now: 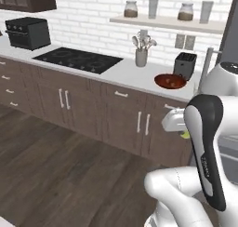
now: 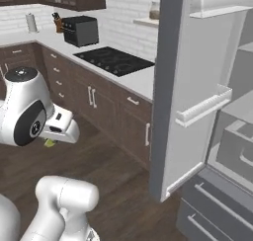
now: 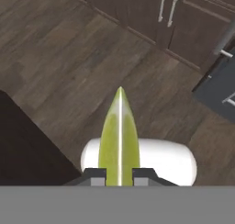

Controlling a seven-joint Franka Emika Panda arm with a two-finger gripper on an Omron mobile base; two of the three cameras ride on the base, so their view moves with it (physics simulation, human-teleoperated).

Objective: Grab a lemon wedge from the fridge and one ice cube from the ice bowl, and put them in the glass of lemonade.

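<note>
Lemon wedge (image 3: 120, 138), yellow-green and pointed, sits pinched between the two dark fingertips (image 3: 95, 176); the jaws are nearly closed on it, held above the dark wood floor (image 3: 59, 48). Farther off, the reddish-brown ice bowl (image 1: 170, 81) rests on the pale surface (image 1: 122, 72) beside a black toaster (image 1: 185, 64). The grey fridge (image 2: 207, 111) stands open.

White brick wall (image 1: 93, 16) behind a pale countertop (image 1: 125, 72), beyond the gripper. Black cooktop (image 1: 79, 59) set into the countertop; black oven box (image 1: 28, 33) further along it. Dark brown base cabinets (image 1: 93, 110) with slim pale handles. A wall shelf (image 1: 172, 22) carries jars and tumblers. Dark wood-plank floor (image 3: 69, 58) lies beneath the gripper. Lighting even.
</note>
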